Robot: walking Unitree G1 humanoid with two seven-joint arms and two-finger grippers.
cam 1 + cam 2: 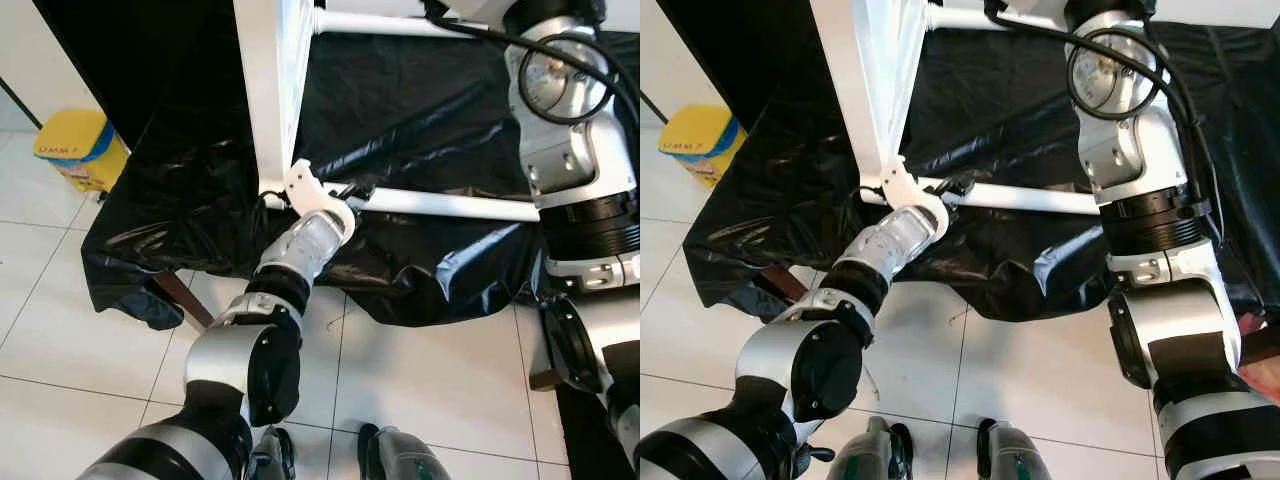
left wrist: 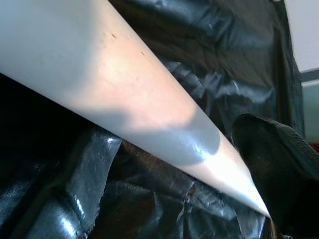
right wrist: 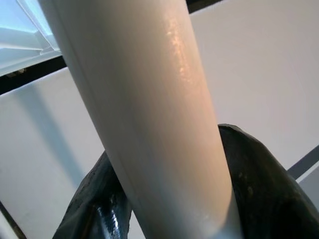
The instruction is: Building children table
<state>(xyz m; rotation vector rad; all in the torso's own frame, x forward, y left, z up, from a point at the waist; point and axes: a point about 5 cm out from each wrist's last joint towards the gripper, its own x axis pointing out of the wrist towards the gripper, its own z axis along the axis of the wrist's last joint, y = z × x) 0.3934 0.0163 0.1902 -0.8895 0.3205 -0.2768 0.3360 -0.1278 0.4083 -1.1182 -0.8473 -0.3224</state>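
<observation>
**Frame held at two points, joint still to seat**

My left gripper (image 1: 345,195) is at the near end of the lower white leg (image 1: 450,205), where it meets the upright white panel (image 1: 272,90) of the children's table. The left wrist view has the leg running close past one black finger (image 2: 279,159); I cannot tell whether that gripper is clenched or loose. My right arm (image 1: 1140,190) reaches up to the upper white leg (image 1: 370,22). In the right wrist view, black fingers (image 3: 259,184) hug both sides of the tube: I read that as clenched on it.

The table frame stands on black plastic sheeting (image 1: 420,110) over a table top (image 1: 60,320).

Step, by my judgement: steadying the frame while the lower leg is fitted to the panel. Next move calls for keeping the upper hold firm and pressing the lower leg straight into its joint.

Writing: yellow box (image 1: 82,148) at the left carries a dark printed line, too small to read.
</observation>
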